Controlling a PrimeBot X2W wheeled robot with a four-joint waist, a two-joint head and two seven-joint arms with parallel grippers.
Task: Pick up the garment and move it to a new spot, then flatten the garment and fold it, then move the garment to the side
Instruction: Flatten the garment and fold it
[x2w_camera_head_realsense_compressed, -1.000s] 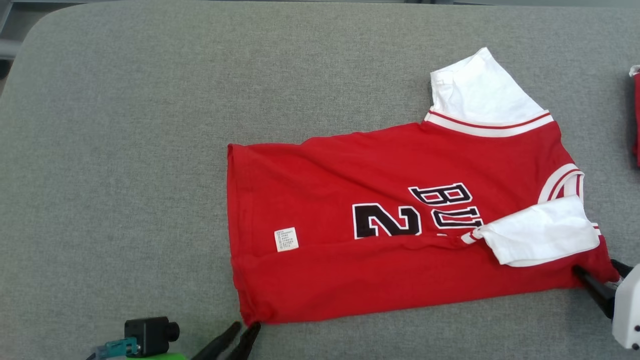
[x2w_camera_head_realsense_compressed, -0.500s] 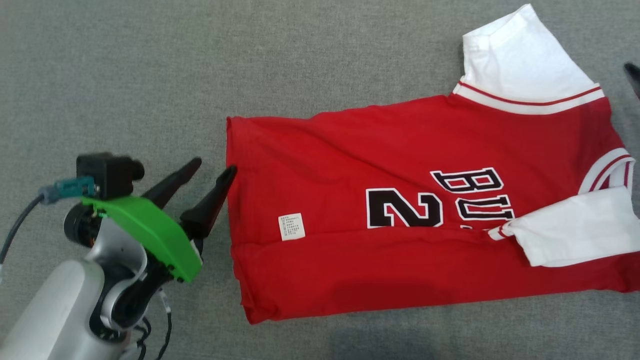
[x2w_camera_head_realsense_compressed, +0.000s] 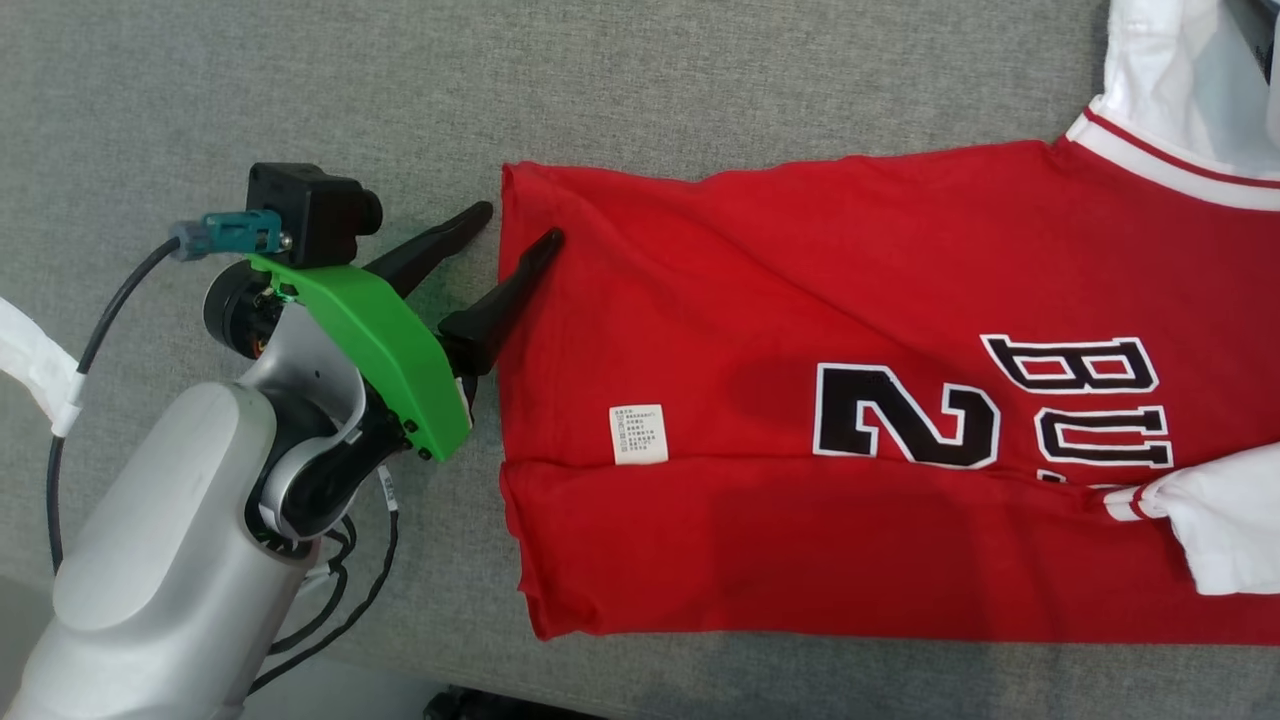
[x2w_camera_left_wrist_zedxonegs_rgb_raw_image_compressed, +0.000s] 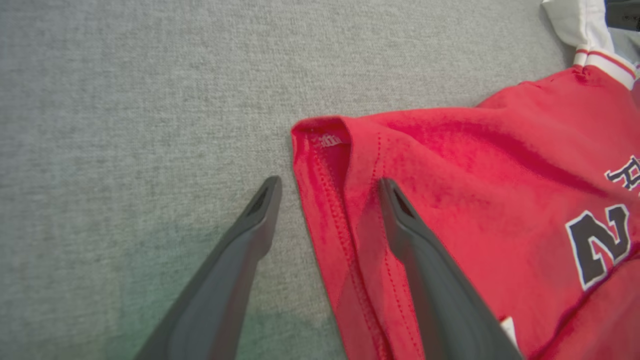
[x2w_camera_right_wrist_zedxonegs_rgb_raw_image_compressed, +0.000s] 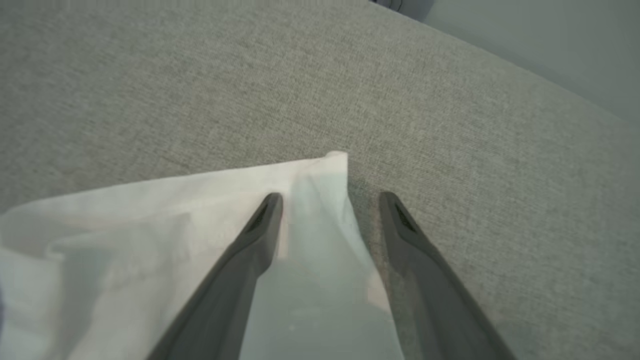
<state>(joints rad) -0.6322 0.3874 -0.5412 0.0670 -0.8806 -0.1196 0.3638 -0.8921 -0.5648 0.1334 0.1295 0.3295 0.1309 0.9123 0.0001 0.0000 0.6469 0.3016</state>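
Item: garment (x2w_camera_head_realsense_compressed: 800, 300), a red jersey with white sleeves and black lettering, lying flat on the grey worktop (x2w_camera_head_realsense_compressed: 700, 90). Its long axis runs across the head view, hem toward the robot's left and shoulders toward its right. The near long edge is turned up over the body, its free edge passing just below the care label (x2w_camera_head_realsense_compressed: 638, 434). Left gripper (x2w_camera_head_realsense_compressed: 520, 222): jaws apart and holding nothing, set at the far hem corner (x2w_camera_left_wrist_zedxonegs_rgb_raw_image_compressed: 320, 132), one finger over red cloth and the other over bare worktop, so the hem edge runs between them. The cloth lies ahead of this gripper and to its right, and the left arm is judged the nearer one for the hem end. Right gripper (x2w_camera_right_wrist_zedxonegs_rgb_raw_image_compressed: 330, 196): jaws apart, not clamped, straddling the tip of the white sleeve (x2w_camera_right_wrist_zedxonegs_rgb_raw_image_compressed: 150, 225) at the shoulder end. The coming move is judged to turn on both jaws closing on these two far-side corners. The left wrist view gives the hem's double stitching and its lifted corner, which the head view flattens. The head view gives the lie of the jersey's hem end and body and the second sleeve (x2w_camera_head_realsense_compressed: 1230, 530), folded inward. The right wrist view gives the sleeve tip, which the head view cuts off at its edge.
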